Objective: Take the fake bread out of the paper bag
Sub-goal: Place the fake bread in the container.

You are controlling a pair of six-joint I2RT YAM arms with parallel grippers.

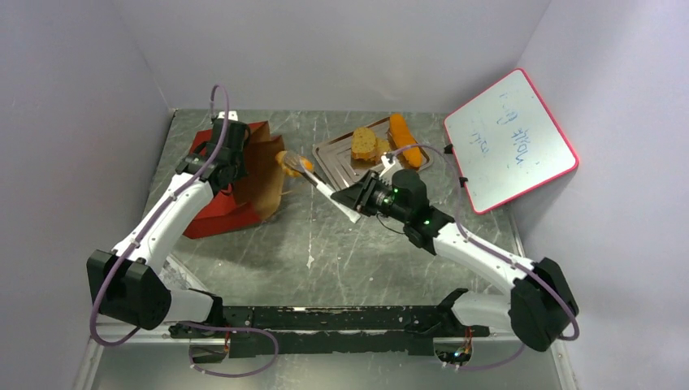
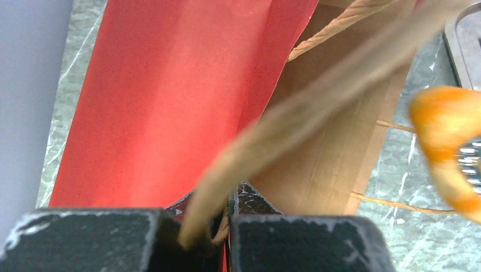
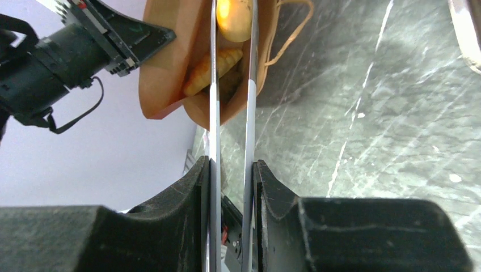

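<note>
Left hand is pinched shut on the paper bag's cord handle. Right hand squeezes tongs around a fake bread roll just outside the bag's mouth. I'd hold that squeeze steady and swing clear of the bag. A second roll sits inside.

Grey marbled table, pale walls.

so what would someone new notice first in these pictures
The red paper bag at the left of the table, brown inside showing, its cord handle pinched in the left gripper. At its mouth the right gripper holds long tongs clamped on an orange bread piece. Behind them a grey tray carries a speckled slice and a long loaf.
</note>
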